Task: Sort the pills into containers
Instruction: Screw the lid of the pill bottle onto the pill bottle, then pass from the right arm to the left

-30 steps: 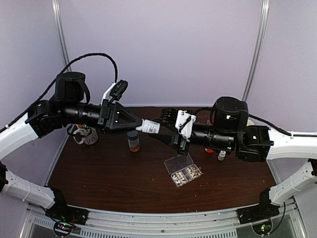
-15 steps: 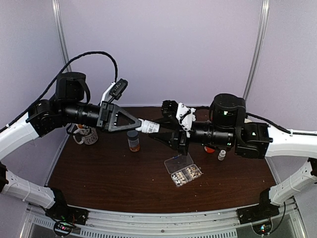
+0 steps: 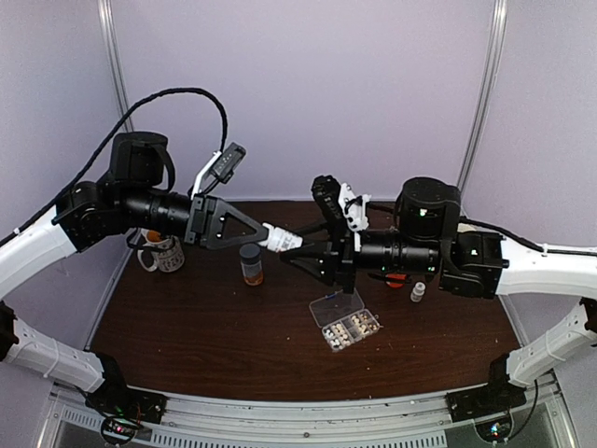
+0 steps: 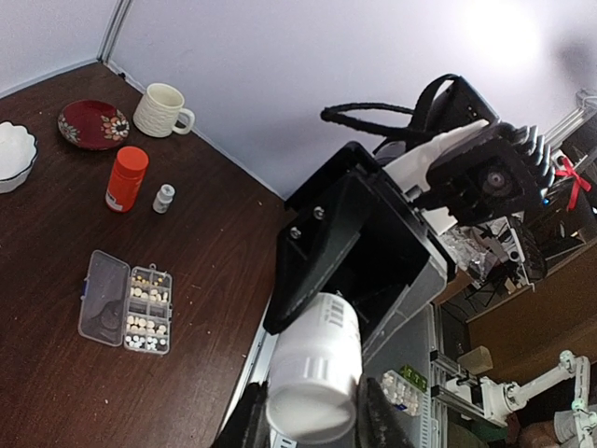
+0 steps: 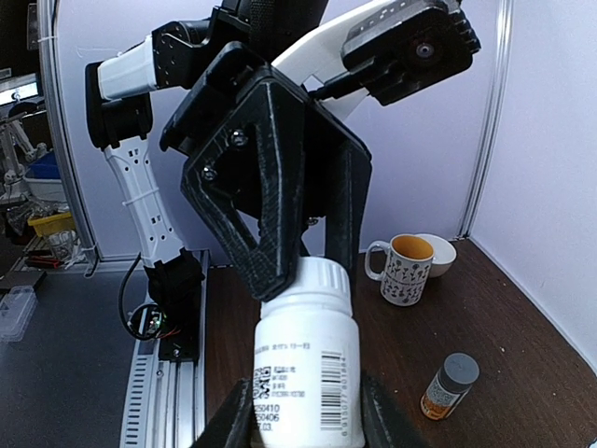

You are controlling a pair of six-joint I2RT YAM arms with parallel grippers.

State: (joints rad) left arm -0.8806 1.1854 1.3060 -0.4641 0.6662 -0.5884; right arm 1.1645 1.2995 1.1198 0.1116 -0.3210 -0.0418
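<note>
I'd call it partway: some pills (image 3: 350,329) sit in the open pill box (image 3: 334,307) on the tabletop (image 3: 205,327), while left fingers (image 4: 378,422) and right fingers (image 5: 241,420) both grip the capped white bottle (image 3: 280,239) above and behind the box.

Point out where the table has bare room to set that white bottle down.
Widest bare stretch of the table for the white bottle: near left, bordered by the patterned mug, the grey-capped bottle and the pill box. A narrower strip lies right of the pill box. Crowded: far right, where the small vial, orange bottle, plate and bowl cluster.
</note>
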